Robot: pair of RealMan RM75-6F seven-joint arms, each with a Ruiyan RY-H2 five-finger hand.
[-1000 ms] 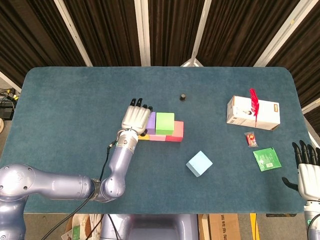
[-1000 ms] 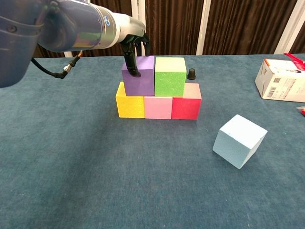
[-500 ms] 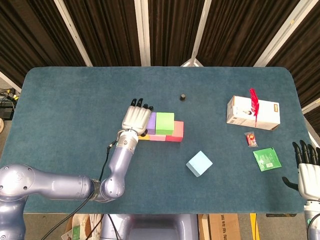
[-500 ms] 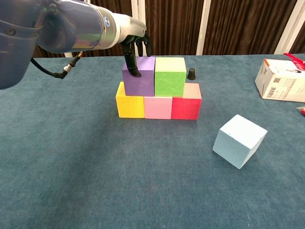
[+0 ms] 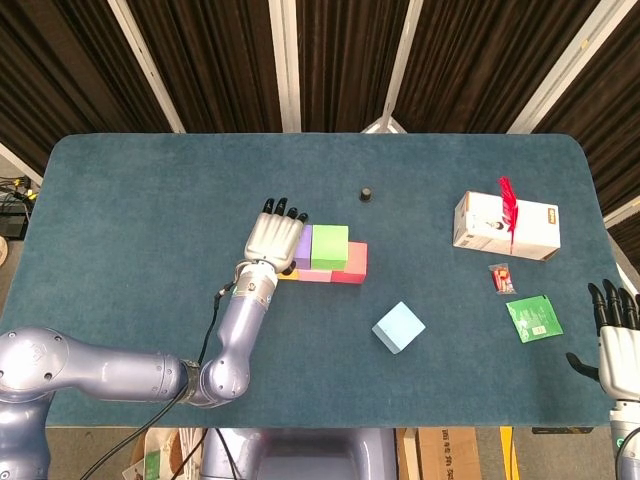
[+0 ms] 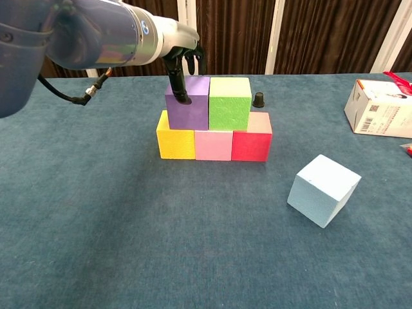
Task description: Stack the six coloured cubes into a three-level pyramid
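While my left hand (image 6: 182, 71) grips purple cube (image 6: 191, 111) beside green cube (image 6: 229, 103), right hand (image 5: 617, 338) idles, fingers apart.

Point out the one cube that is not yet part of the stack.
The light blue cube, alone on the table right of the stack, tilted.

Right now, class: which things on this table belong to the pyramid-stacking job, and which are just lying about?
Job: yellow cube, pink cube, red cube, purple cube, green cube, light blue cube.

Lying about: white box, green packet, small red packet, black knob.
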